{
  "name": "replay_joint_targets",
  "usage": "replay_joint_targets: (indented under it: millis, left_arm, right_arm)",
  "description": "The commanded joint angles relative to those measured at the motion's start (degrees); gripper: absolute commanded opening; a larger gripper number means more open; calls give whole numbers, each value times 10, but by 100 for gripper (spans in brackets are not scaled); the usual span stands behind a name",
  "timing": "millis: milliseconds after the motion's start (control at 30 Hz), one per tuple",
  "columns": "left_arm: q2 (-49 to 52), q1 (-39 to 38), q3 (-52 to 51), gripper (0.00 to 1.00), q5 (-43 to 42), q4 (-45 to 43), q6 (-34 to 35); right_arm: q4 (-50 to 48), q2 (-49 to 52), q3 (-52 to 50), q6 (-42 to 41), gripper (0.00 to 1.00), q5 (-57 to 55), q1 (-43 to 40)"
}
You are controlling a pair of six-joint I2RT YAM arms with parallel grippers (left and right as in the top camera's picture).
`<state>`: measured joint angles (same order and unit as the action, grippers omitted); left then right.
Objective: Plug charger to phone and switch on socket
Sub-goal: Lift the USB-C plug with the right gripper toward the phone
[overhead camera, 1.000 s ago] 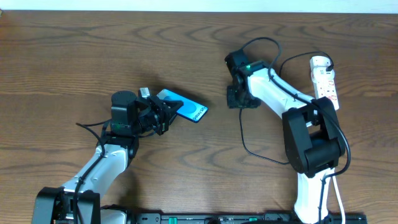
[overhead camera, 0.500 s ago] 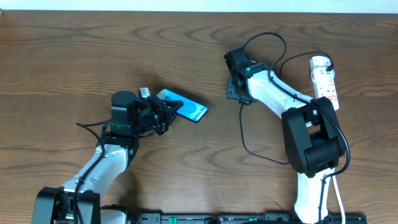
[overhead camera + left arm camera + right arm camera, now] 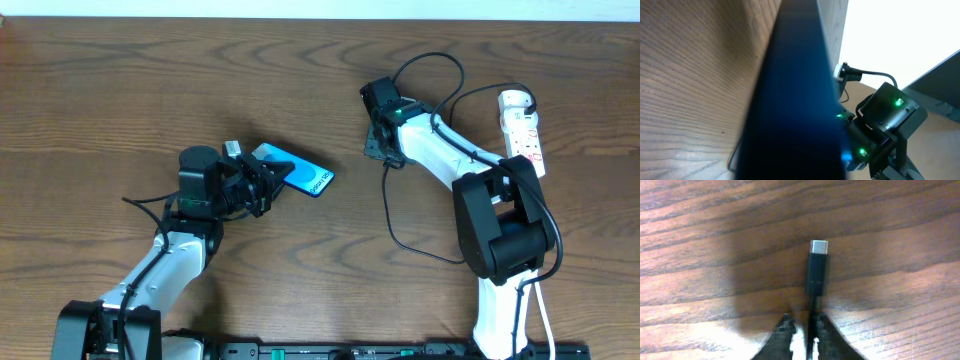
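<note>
The phone [image 3: 305,175], blue-teal screen up, is tilted off the table, and my left gripper [image 3: 265,187] is shut on its left end. In the left wrist view the phone [image 3: 790,115] is a dark blur that hides the fingers. My right gripper [image 3: 378,150] is closing on the charger cable [image 3: 392,225] just behind its plug. In the right wrist view the plug [image 3: 817,270] sticks out past the fingertips [image 3: 802,325], with its metal tip over the wood. The cable loops back toward the white socket strip [image 3: 524,135] at the far right.
The right arm with its green lights [image 3: 885,120] faces the phone in the left wrist view. The strip's white cord [image 3: 545,320] runs down the right side. A black rail [image 3: 350,350] lines the table's front edge.
My right gripper has moved slightly toward the back of the table without the cable, and the cable's loop has stayed in place. The left arm and the phone have not moved.
</note>
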<state>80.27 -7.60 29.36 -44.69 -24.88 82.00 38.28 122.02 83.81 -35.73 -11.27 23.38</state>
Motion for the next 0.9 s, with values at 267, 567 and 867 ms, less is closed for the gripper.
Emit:
replay_joint_targets:
  millis: [267,567,867]
  left_arm:
    - [-5,0,11,7,-23,-6,-25]
    - [-5,0,51,7,-44,-80,-41]
    - [25,-20,104,7,-45,-80,-94]
  right_arm:
    - [18,55,-40,24,1,166,-7]
    - [78,-30,-40,181,1,394,-81]
    - [243,-221,-40,319,1,433,-151]
